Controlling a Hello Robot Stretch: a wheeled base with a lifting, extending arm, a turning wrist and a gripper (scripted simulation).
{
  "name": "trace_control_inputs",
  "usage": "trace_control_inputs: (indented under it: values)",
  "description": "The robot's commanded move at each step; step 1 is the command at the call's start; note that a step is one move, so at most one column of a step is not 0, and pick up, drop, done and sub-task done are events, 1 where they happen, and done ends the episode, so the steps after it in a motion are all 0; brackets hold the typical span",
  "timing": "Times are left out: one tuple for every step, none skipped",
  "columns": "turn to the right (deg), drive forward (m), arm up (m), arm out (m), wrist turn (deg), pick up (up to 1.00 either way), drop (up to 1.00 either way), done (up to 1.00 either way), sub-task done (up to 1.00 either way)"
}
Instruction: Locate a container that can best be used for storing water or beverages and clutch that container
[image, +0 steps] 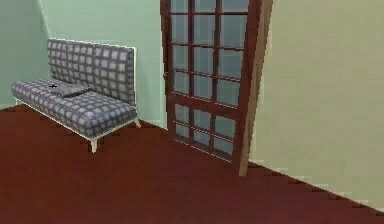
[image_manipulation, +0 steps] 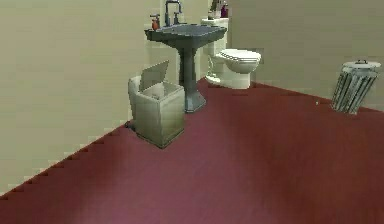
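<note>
A small reddish bottle-like thing (image_manipulation: 154, 21) stands on the back left corner of a dark grey pedestal sink (image_manipulation: 186, 38), beside its dark faucet (image_manipulation: 172, 12). Another small reddish thing (image_manipulation: 223, 10) sits on the tank of a white toilet (image_manipulation: 235, 66) behind the sink. Both are too small to tell their exact shape.
A pale grey box with its lid up (image_manipulation: 157, 105) stands on the dark red floor by the sink's foot. A ribbed metal bin (image_manipulation: 355, 87) is at the arm side view's right. In the forward view, a plaid sofa (image: 82, 85) holds small dark items, next to a glass-paned door (image: 212, 75).
</note>
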Motion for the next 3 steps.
trace_control_inputs:
  values:
    - [-15.0, 0.0, 0.0, 0.0, 0.0, 0.0, 0.0, 0.0, 0.0]
    - [0.0, 0.4, 0.0, 0.0, 0.0, 0.0, 0.0, 0.0, 0.0]
    - [-33.0, 0.0, 0.0, 0.0, 0.0, 0.0, 0.0, 0.0, 0.0]
